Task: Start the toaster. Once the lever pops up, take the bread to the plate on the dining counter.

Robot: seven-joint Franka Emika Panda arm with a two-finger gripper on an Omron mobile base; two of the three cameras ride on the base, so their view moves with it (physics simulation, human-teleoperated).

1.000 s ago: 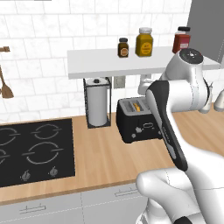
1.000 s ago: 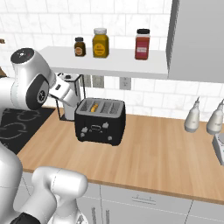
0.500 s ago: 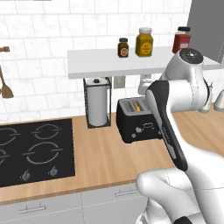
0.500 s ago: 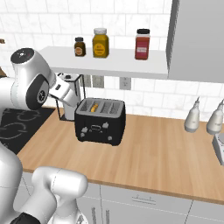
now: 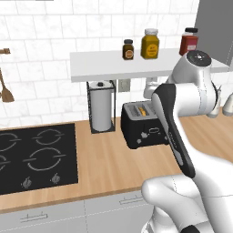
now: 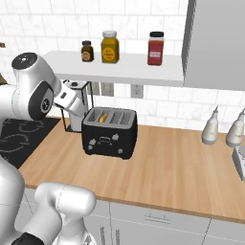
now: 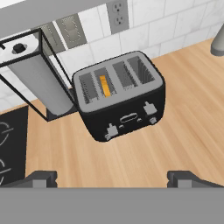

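Observation:
The black toaster (image 5: 144,130) (image 6: 109,134) (image 7: 120,98) stands on the wood wall counter (image 5: 104,168), next to the paper-towel roll. The bread (image 7: 104,85) (image 5: 144,110) (image 6: 102,116) sits low in a left-hand slot as a yellow-orange strip. Two small lever knobs (image 7: 110,130) stick out of the toaster's front. My gripper (image 7: 113,179) hangs above the toaster and a little in front of it. It is open, and nothing lies between its fingertips (image 7: 41,178). The plate and the dining counter are out of view.
A wire-framed paper-towel roll (image 5: 101,107) (image 7: 37,81) stands left of the toaster. The black cooktop (image 5: 36,157) lies further left. A white shelf (image 5: 136,66) with three jars hangs above. Two spray bottles (image 6: 210,127) stand at the right by the wall.

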